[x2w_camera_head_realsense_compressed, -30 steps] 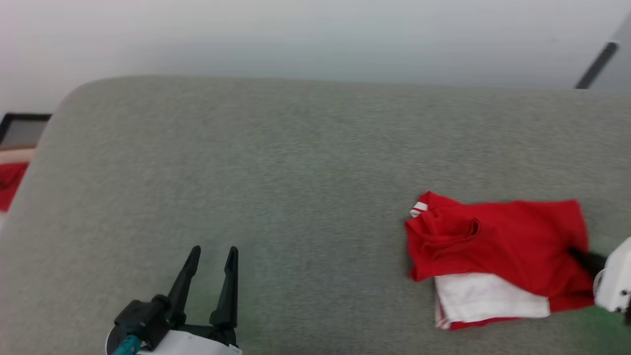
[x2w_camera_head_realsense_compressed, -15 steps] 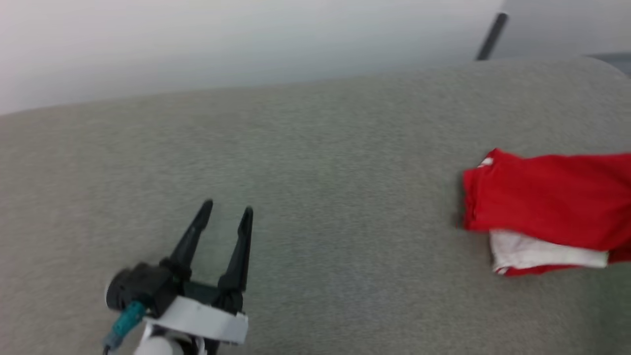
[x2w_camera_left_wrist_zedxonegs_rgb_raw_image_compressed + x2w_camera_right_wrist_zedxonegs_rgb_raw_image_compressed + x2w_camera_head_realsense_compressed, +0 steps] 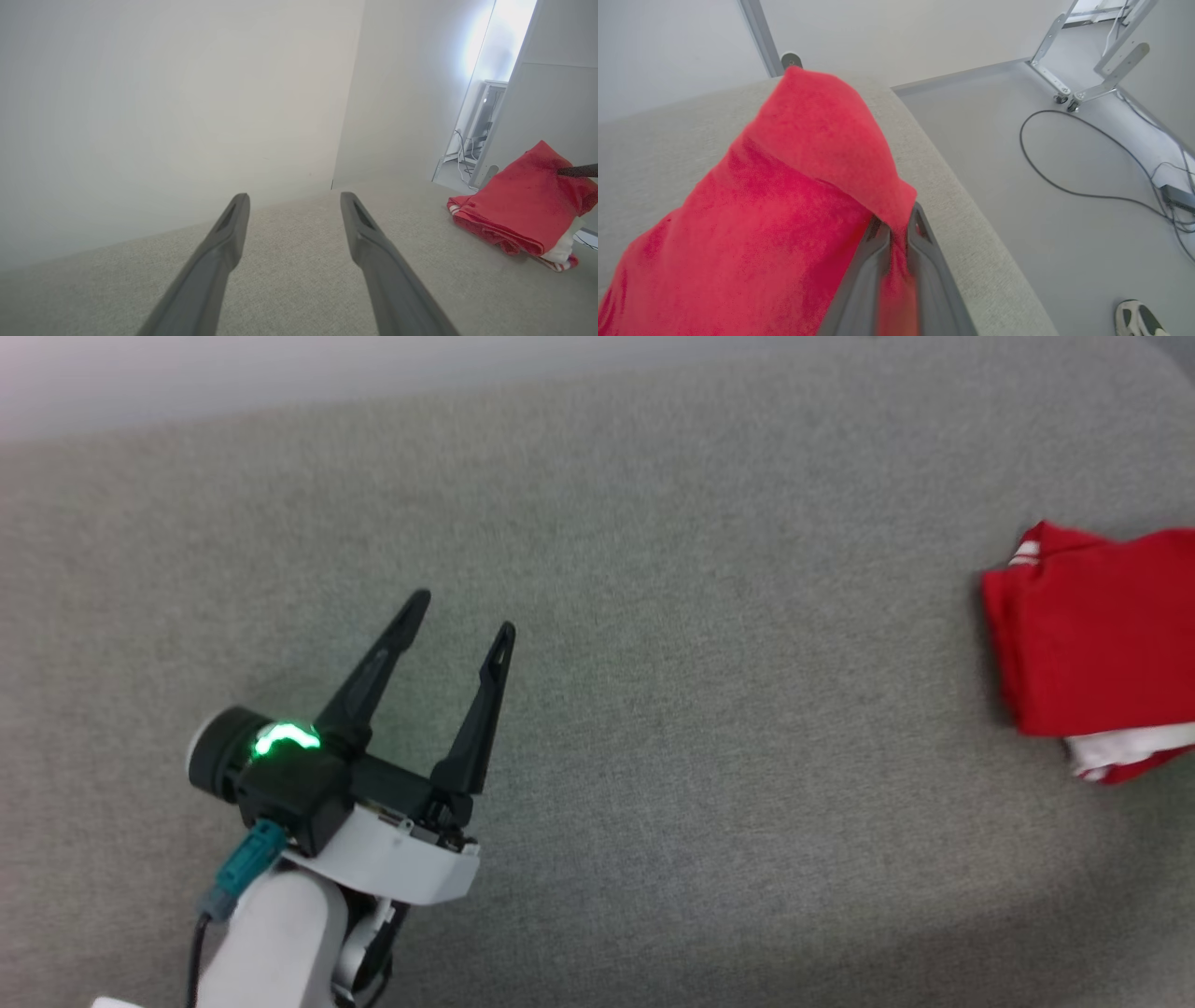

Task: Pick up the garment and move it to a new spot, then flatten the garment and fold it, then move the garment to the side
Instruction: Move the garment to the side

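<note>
The garment (image 3: pixel 1102 644), a folded red jersey with a white layer and striped trim at its lower edge, lies at the right edge of the grey cushioned surface (image 3: pixel 653 616). In the right wrist view my right gripper (image 3: pixel 896 224) is shut on a raised red fold of the garment (image 3: pixel 784 196), near the surface's edge. The left wrist view shows the garment (image 3: pixel 523 210) lifted on its right side, with a dark fingertip (image 3: pixel 577 171) against it. My left gripper (image 3: pixel 462 616) stands open over bare surface far to the left, its fingers (image 3: pixel 224 242) empty.
The surface's right edge (image 3: pixel 971 224) drops to a grey floor with a black cable (image 3: pixel 1064 182), a metal wheeled frame (image 3: pixel 1087 70) and a white shoe (image 3: pixel 1139 319). A pale wall (image 3: pixel 163 93) stands behind the surface.
The head camera has turned and tipped down, so the whole picture has shifted. The garment's right side now stands lifted in the right gripper. The left gripper stays open.
</note>
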Robot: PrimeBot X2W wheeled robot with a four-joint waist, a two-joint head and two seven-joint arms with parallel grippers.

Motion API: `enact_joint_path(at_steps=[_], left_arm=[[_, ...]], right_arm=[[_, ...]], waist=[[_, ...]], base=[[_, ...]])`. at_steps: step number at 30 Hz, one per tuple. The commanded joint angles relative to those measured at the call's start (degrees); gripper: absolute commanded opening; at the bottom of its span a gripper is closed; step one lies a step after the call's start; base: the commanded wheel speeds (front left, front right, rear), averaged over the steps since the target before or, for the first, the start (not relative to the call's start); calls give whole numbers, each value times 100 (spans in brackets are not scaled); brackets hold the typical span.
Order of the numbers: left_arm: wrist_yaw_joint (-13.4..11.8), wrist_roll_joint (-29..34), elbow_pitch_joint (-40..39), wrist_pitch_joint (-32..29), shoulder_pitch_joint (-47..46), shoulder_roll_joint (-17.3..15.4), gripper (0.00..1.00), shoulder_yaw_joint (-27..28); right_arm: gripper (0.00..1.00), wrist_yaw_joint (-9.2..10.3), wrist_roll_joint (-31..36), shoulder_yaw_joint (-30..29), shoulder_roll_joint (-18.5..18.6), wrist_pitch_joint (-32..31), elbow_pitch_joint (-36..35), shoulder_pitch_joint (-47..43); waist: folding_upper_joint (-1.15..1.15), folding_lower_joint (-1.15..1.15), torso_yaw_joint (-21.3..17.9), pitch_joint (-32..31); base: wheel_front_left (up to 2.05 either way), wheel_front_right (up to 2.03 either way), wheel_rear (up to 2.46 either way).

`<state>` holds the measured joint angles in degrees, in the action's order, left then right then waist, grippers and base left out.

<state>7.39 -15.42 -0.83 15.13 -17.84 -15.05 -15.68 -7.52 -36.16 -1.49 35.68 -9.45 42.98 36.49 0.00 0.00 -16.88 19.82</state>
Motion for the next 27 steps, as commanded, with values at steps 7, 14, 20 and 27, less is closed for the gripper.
enact_joint_path(at_steps=[7,14,20,27], left_arm=[[16,62,-199,-2,-351,-250,100,-57],[16,76,-459,-5,-441,-396,100,-76],[-53,145,-574,-5,-423,-459,100,-86],[-185,84,-489,-4,-251,-341,100,-20]], right_arm=[[0,7,1097,-223,95,818,1563,1156],[0,7,1748,-450,-100,1240,2696,1653],[0,7,2003,-689,-182,1573,3005,1688],[100,7,2275,-780,-116,1826,3067,1600]], waist=[[0,0,106,636],[0,0,209,784],[0,0,259,729],[0,0,298,350]], base=[[0,0,0],[0,0,0],[0,0,0],[0,0,0]])
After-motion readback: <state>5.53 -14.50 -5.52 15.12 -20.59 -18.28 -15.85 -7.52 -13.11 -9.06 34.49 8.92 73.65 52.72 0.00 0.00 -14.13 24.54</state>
